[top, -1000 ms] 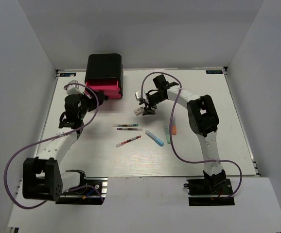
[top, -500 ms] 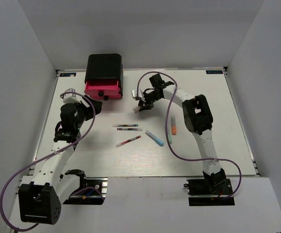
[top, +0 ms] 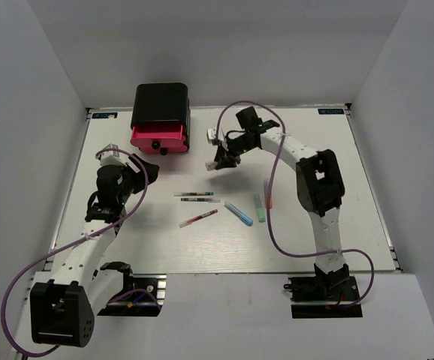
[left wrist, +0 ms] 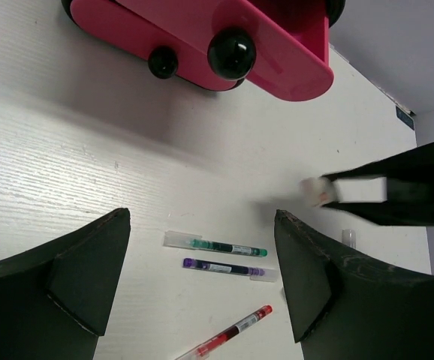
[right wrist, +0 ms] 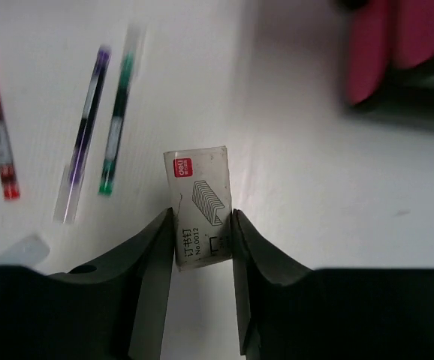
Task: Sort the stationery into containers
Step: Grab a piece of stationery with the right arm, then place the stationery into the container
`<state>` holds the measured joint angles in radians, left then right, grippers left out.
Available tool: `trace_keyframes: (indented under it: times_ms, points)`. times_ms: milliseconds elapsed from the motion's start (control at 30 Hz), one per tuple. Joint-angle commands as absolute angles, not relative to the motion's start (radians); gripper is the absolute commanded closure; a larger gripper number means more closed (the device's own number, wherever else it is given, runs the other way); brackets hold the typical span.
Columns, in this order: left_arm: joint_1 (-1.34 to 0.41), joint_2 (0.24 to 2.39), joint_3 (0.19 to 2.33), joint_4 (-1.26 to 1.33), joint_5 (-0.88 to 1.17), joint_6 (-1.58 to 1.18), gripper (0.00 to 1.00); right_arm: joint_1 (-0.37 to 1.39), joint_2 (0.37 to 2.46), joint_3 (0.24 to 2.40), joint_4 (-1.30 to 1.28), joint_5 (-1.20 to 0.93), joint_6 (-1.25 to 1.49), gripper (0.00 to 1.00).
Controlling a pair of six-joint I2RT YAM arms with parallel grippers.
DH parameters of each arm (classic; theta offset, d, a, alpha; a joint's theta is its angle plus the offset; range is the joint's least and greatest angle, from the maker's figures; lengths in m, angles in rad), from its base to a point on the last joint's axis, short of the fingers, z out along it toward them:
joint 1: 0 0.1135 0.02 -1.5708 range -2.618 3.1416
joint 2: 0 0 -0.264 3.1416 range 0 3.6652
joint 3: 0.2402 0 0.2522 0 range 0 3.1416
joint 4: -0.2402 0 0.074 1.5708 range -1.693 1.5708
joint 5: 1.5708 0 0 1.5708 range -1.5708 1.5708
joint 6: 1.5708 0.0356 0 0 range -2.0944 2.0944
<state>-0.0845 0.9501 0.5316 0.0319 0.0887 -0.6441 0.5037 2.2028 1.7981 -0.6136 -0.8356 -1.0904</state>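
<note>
My right gripper (right wrist: 202, 219) pinches the small white staple box (right wrist: 198, 187) above the table (right wrist: 314, 187), pink drawer (right wrist: 397, 52) just ahead. My left gripper (left wrist: 202, 225) hangs wide, empty, pens (left wrist: 215, 246) below it.

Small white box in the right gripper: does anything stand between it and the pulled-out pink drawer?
Nothing visible does. The small white box, pinched in the right gripper, hangs right of the pink drawer with only bare table between. The pens lie nearer the bases, and the open left gripper is off that line.
</note>
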Motion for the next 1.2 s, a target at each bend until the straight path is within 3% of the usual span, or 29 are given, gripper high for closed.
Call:
trace_keyframes:
  times_ms: [0, 400, 667, 800, 933, 1167]
  points:
    - [-0.087, 0.939, 0.514, 0.066, 0.098, -0.661, 0.13, 0.535, 2.042, 1.796, -0.243, -0.887, -0.788, 1.00]
    - [-0.087, 0.930, 0.534, 0.026, 0.107, -0.661, 0.13, 0.646, 2.146, 1.841, 0.363, -0.683, -0.574, 1.00]
    - [-0.087, 0.930, 0.554, -0.008, 0.107, -0.661, 0.13, 0.683, 2.238, 1.907, 0.534, -0.647, -0.503, 0.99]
    - [-0.087, 0.930, 0.572, -0.017, 0.107, -0.661, 0.13, 0.696, 2.258, 1.869, 0.635, -0.635, -0.480, 0.82]
    - [-0.087, 0.962, 0.583, -0.017, 0.107, -0.661, 0.13, 0.698, 2.287, 1.890, 0.667, -0.601, -0.457, 0.49]
    - [-0.087, 1.023, 0.592, 0.040, 0.107, -0.661, 0.13, 0.699, 2.296, 1.933, 0.655, -0.600, -0.439, 0.42]
